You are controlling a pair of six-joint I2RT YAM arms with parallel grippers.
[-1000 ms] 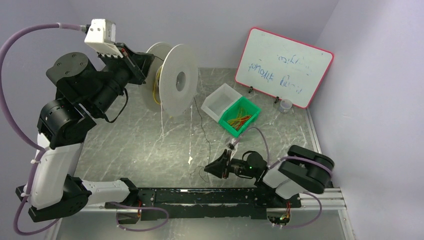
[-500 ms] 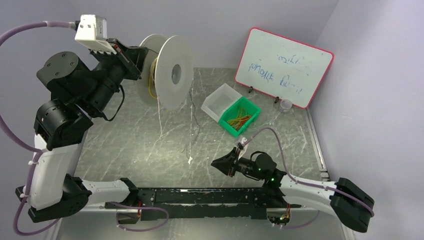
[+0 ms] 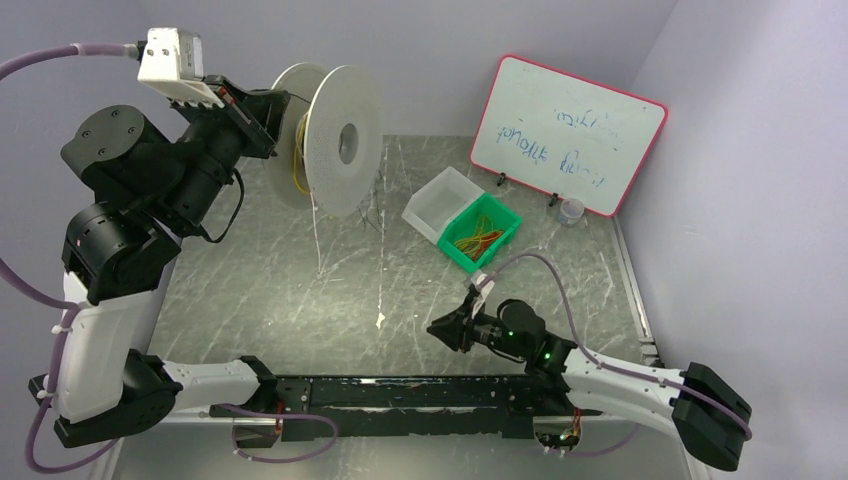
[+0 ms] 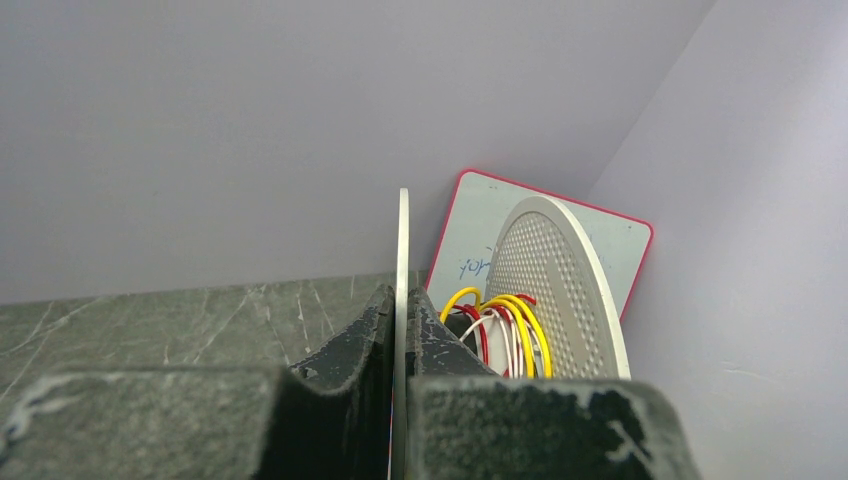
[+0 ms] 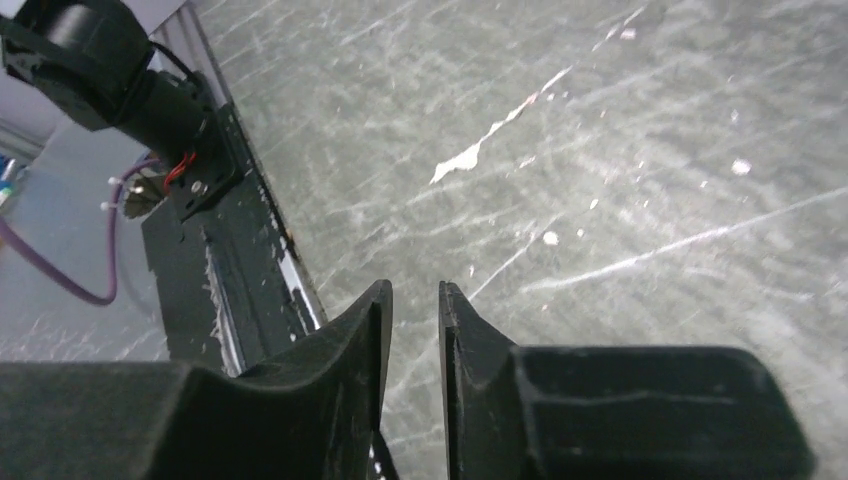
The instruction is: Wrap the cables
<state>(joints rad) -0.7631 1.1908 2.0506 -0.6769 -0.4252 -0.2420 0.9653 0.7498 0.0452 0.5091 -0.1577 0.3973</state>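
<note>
Task partly done: the left hand (image 4: 400, 312) pinches the spool (image 3: 340, 145), already wound with some cables (image 4: 505, 325); others wait in the green bin (image 3: 495, 251). The right hand (image 5: 414, 300), narrowly parted, holds nothing.

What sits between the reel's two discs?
Coiled cables, yellow, red and white, wound on the reel; clearest in the left wrist view.

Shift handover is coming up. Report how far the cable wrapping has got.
Done: yellow, red and white turns already sit on the spool. In hand: the left gripper is clamped on its flange, with one strand dangling loose; the right gripper hovers slightly open. Left: the cables in the green bin.
</note>
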